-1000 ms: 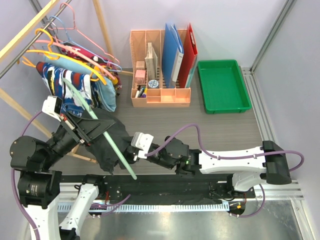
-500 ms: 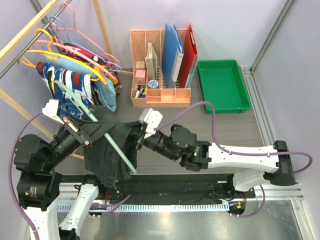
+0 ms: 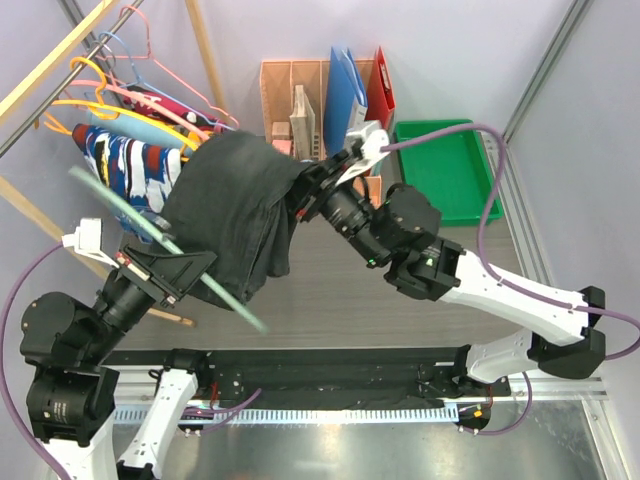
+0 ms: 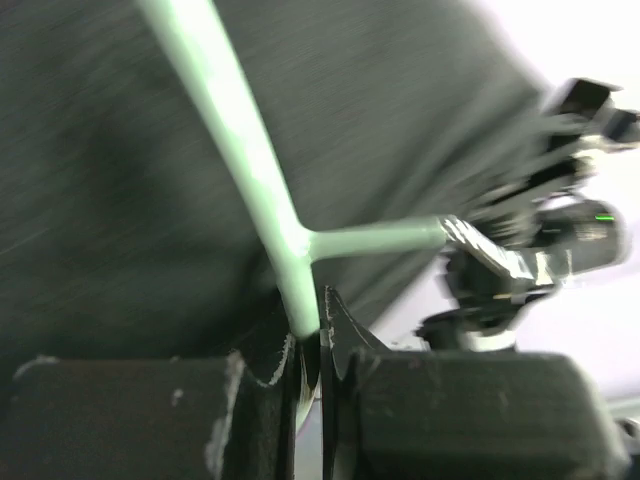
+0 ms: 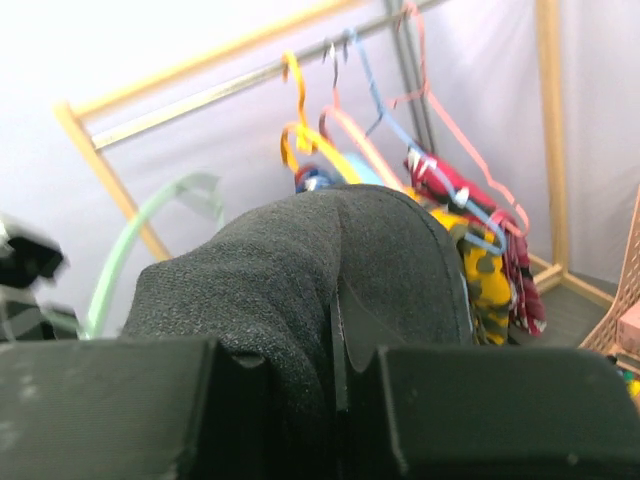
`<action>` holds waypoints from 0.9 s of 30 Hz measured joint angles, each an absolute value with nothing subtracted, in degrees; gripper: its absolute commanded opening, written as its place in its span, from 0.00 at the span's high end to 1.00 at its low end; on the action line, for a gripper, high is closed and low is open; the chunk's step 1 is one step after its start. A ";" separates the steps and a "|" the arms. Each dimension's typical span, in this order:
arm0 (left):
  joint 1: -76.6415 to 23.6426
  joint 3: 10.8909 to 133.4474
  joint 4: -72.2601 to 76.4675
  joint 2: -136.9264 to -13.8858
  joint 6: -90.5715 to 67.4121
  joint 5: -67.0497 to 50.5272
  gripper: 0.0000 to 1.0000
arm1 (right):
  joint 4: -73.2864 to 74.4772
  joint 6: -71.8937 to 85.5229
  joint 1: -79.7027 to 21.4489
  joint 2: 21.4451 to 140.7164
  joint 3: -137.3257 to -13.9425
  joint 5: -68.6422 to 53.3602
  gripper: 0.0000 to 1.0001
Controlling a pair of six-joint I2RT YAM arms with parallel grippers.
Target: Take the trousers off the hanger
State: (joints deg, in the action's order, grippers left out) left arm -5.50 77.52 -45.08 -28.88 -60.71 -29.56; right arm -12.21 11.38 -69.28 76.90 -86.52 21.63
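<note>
**Black pair raised by one arm, hanger held by the other; separation not yet confirmed**

The black trousers [image 3: 235,210] are held by the right pincer [image 3: 306,188]. In the right wrist view the cloth is bunched over and between its closed jaws, so that pincer is clamped on the garment. From there the cloth hangs down and away toward the left arm.

The mint-green hanger [image 3: 228,303] is gripped by the left pincer [image 4: 318,305], whose jaws are closed on the stem just below the fork. In the left wrist view, black cloth fills the space directly beyond this pincer, behind the hanger's arms. From above, the lower edge of the trousers overlaps the hanger's bar just beyond the left pincer. Whether a fold is draped over the bar cannot be told, as the hanger is blurred.

The removal of this pair is judged well advanced but unfinished. The cloth has yet to be shown clear of the bar, and the garment has yet to be set down.

Other pairs hang from the rail [image 5: 200,95], beyond the left pincer and beside the right one:
- a navy-white-red print pair [image 3: 125,165]
- a light blue pair [image 3: 212,188]
- a yellow-olive camouflage pair [image 5: 482,275]

If these are also meant, most of the task is left.
</note>
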 measured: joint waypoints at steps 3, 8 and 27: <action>-5.50 77.06 -48.12 -28.01 -59.18 -27.33 1.00 | -12.56 12.45 -68.95 76.18 -89.76 24.84 0.99; -5.50 75.26 -52.51 -27.55 -57.06 -23.81 1.00 | -14.24 12.49 -67.94 74.13 -94.54 28.97 0.99; -5.50 81.73 -62.76 -26.33 -50.06 -19.99 1.00 | -24.71 -24.53 -62.57 58.61 -70.35 55.55 0.99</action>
State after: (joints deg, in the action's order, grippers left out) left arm -5.50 81.73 -62.76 -26.33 -50.06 -19.99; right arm -24.71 -24.53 -62.57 58.61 -70.35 55.55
